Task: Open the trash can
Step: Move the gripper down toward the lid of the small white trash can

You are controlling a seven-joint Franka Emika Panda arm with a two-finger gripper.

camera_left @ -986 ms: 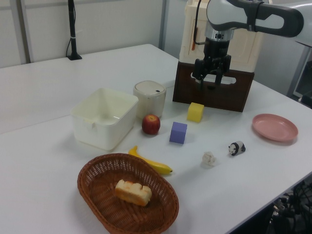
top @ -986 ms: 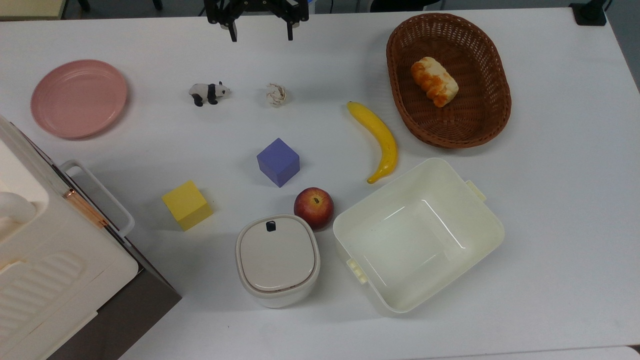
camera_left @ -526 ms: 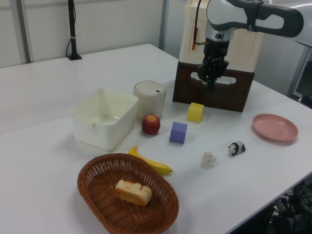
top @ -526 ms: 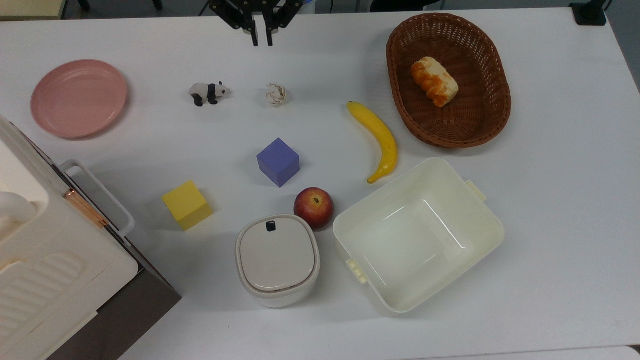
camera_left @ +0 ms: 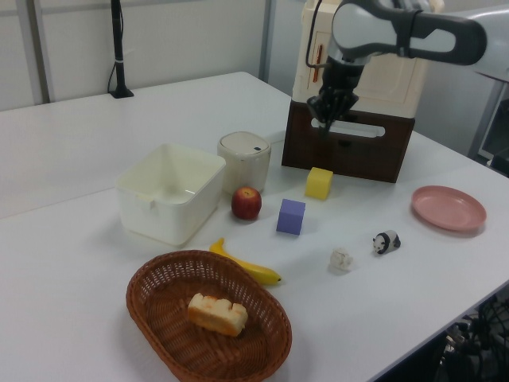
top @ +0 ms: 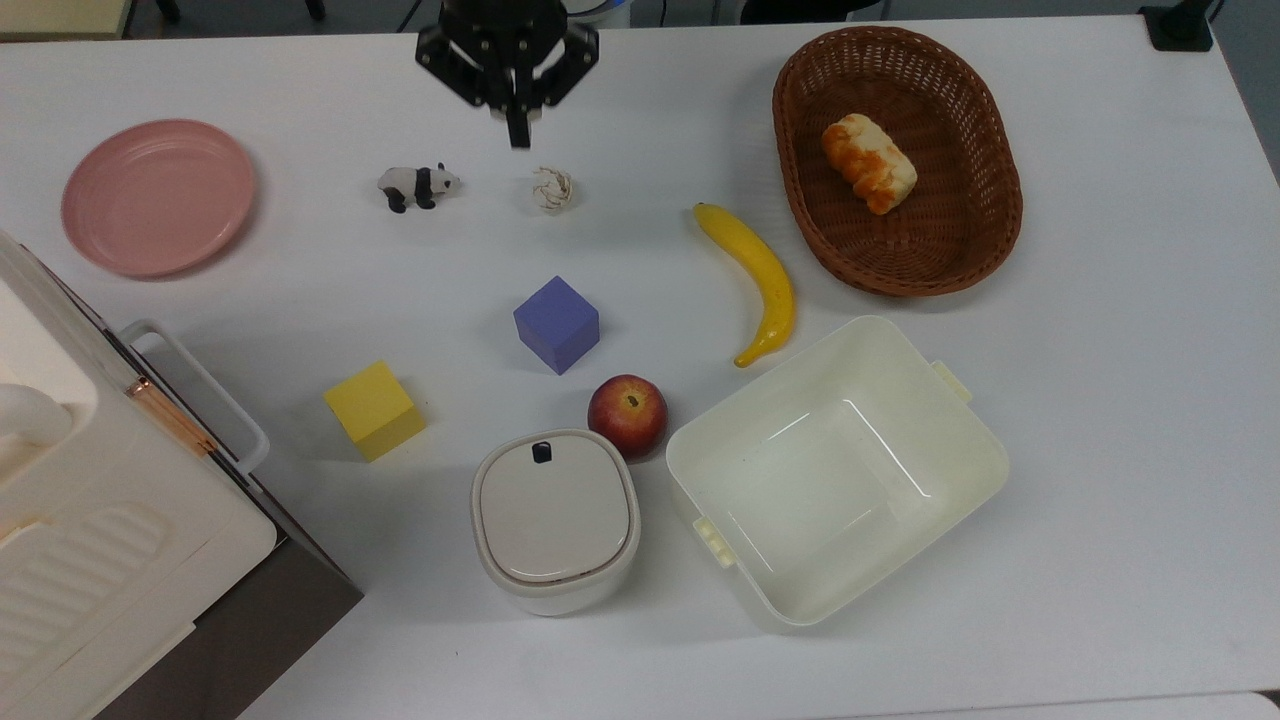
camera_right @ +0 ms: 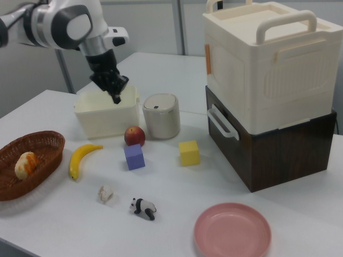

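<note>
The trash can [top: 555, 520] is a small cream rounded-square bin whose flat grey-white lid is down, with a dark button [top: 541, 452] at the lid's far edge. It stands between the apple and the table's near edge in the top view, and appears as the trash can [camera_left: 244, 155] and the trash can [camera_right: 161, 115] from the sides. My gripper [top: 518, 138] hangs shut and holds nothing, high over the table's far part, just above the panda and paper ball in the top view. It is well apart from the bin, as the gripper [camera_left: 326, 125] and the gripper [camera_right: 116, 98] show.
A red apple [top: 627, 415] touches the bin's far right side, and a lidless cream tub [top: 820, 480] sits to its right. A purple cube [top: 556, 323], yellow cube [top: 374, 409], banana [top: 760, 275], basket [top: 940, 220], pink plate [top: 158, 196], panda [top: 417, 185] and paper ball [top: 552, 189] lie around. A big white appliance [top: 90, 520] fills the top view's lower left.
The fingers have come together from wide open. The gripper has moved further over the table, downward in the top view and leftward in the left view. The trash can is unchanged.
</note>
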